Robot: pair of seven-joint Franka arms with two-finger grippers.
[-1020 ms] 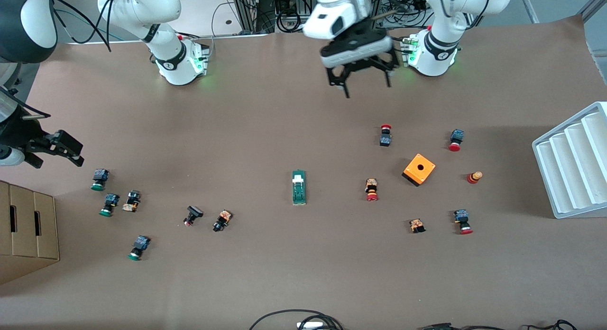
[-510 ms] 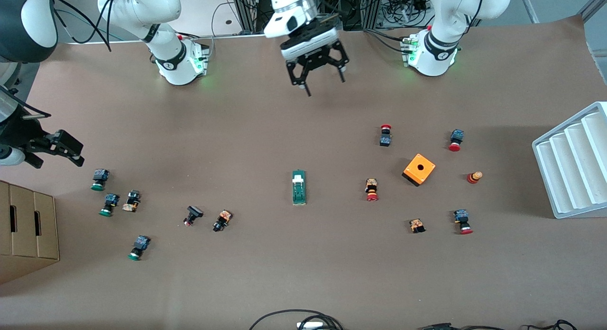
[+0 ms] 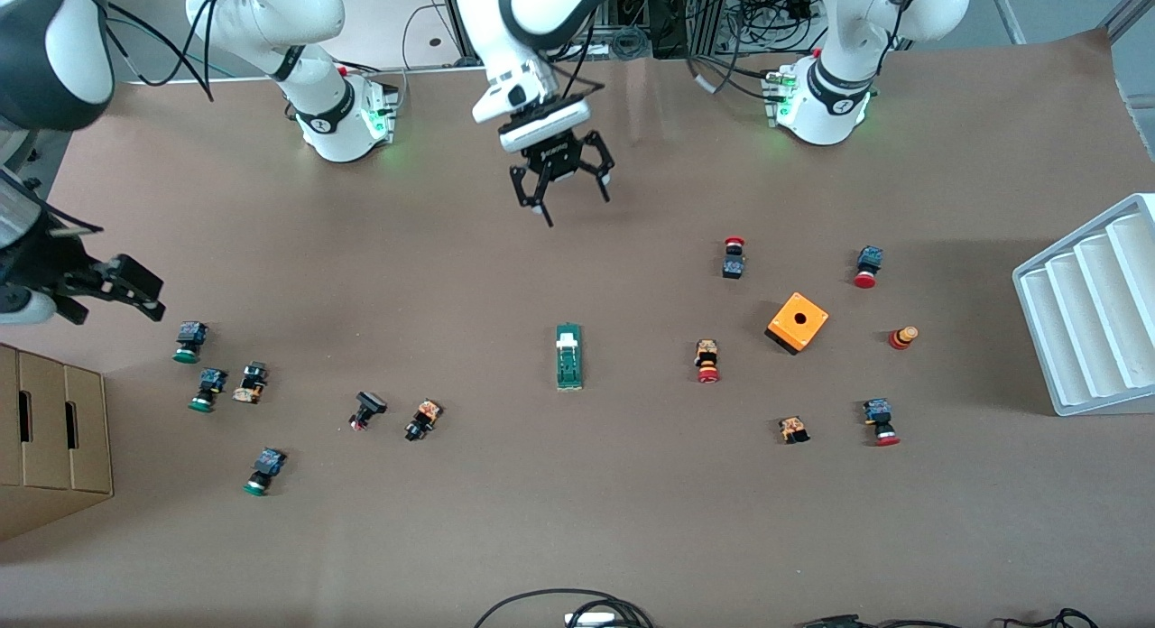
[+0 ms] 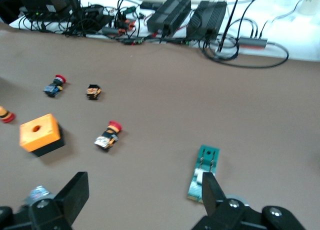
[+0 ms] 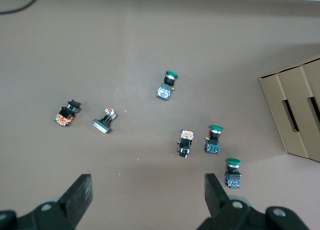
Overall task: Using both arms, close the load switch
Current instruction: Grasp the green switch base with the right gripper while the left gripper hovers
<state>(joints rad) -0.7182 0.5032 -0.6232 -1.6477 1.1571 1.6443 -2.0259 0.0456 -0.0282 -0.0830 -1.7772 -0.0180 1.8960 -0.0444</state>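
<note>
1. Right gripper [image 3: 113, 290]: hangs over the desk [image 3: 559, 520] at the right arm's end, high up near the green-capped push buttons [image 3: 209, 386] and beside the cardboard box [image 3: 54, 438]. Jaws spread wide, nothing held. Right wrist view shows only buttons and the box flaps; no switch in sight. Treat this arm as starting to move.

2. Left gripper [image 3: 561, 179]: over bare desk between the two bases, jaws released, empty. Load switch [image 3: 568, 356] lies flat mid-desk, nearer the front camera than the spot under this gripper, well apart from it. In the left wrist view the switch [image 4: 203, 172] sits just past one finger, white lever end toward the gripper.

3. Step in hand (est.): approach phase; neither arm touches the switch, lever not yet pressed.

4. Next move (est.): bring the left gripper down over the switch body to pin it, then bring the right arm in toward mid-desk to push the lever. You'll need to keep clear of the red-capped button [image 3: 707, 361] and orange box [image 3: 798, 322] toward the left arm's end.

5. Markings: no legible writing or brand on switch, box or grippers.
</note>
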